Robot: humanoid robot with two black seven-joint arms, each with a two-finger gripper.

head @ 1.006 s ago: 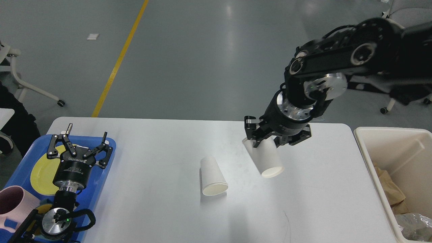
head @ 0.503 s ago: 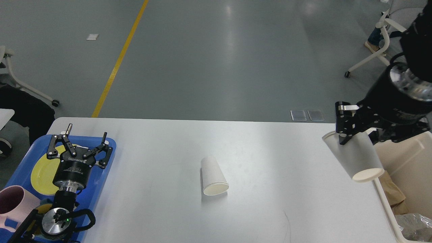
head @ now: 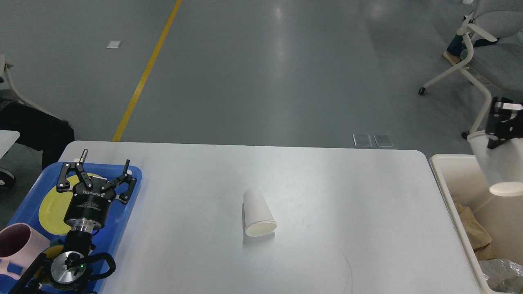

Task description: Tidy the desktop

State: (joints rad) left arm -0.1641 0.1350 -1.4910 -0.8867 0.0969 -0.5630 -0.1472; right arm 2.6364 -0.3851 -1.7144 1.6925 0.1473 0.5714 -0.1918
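Note:
The white desktop (head: 327, 183) fills the middle of the head view. A white paper cup (head: 258, 212) lies on its side at the desktop's centre, mouth toward me. My right gripper (head: 510, 136) is at the right edge of the view, partly cut off, shut on a second white paper cup (head: 496, 167). It holds that cup tilted, mouth down, in the air over the cream bin (head: 443, 179). My left gripper (head: 104, 163) is open and empty above the blue tray (head: 130, 200) at the left.
The blue tray holds a yellow plate (head: 49, 208) and a pink mug (head: 16, 245). The cream bin holds brown paper (head: 474, 232) and crumpled plastic (head: 502, 273). An office chair (head: 486, 61) stands on the floor at the far right.
My right gripper has carried its paper cup from above the desktop's middle rightward, past the table edge, to over the cream bin. The left arm and the lying cup have not moved.

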